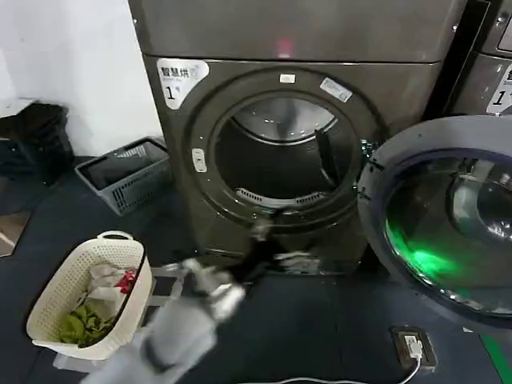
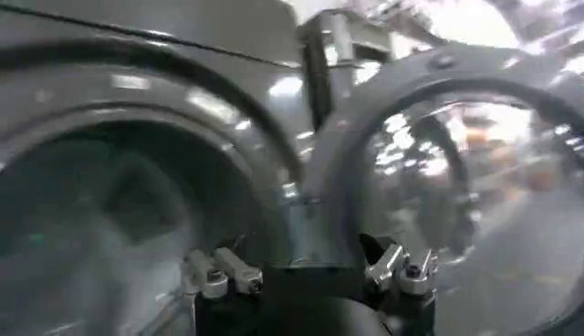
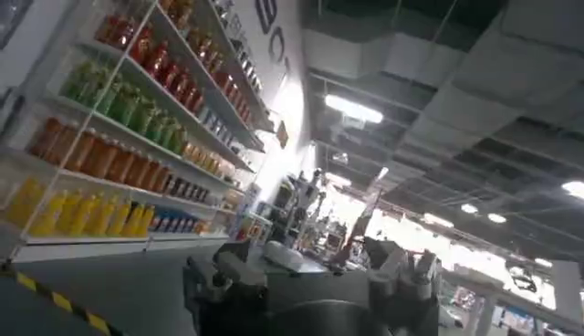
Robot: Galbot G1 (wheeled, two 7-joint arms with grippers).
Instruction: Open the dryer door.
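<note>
Left fingers: the left gripper (image 1: pixel 268 232) hangs low before the drum opening (image 1: pixel 276 152), at about 6 o'clock of its rim; its fingers (image 2: pixel 224 272) stand apart and hold nothing.
Why there: my reading is that the arm is only passing through, with the door's free edge far off to the right.
Right gripper: the right gripper (image 3: pixel 310 283) points up toward shelves of bottles (image 3: pixel 128 110) and a ceiling, parked away from the machine; its fingers are apart.
Door: the dryer door (image 1: pixel 444 220) stands swung wide on its hinge, at 3 o'clock of the opening, inner grey rim and tinted glass facing outward.
Door against fingers: near the left fingers, at their 2 o'clock, apart from them.
Progress: judged from the open drum, the task looks done.
Floor: a cream laundry basket (image 1: pixel 56 308) with clothes at 8 o'clock of the gripper, a grey crate (image 1: pixel 140 188) at 10 o'clock.
</note>
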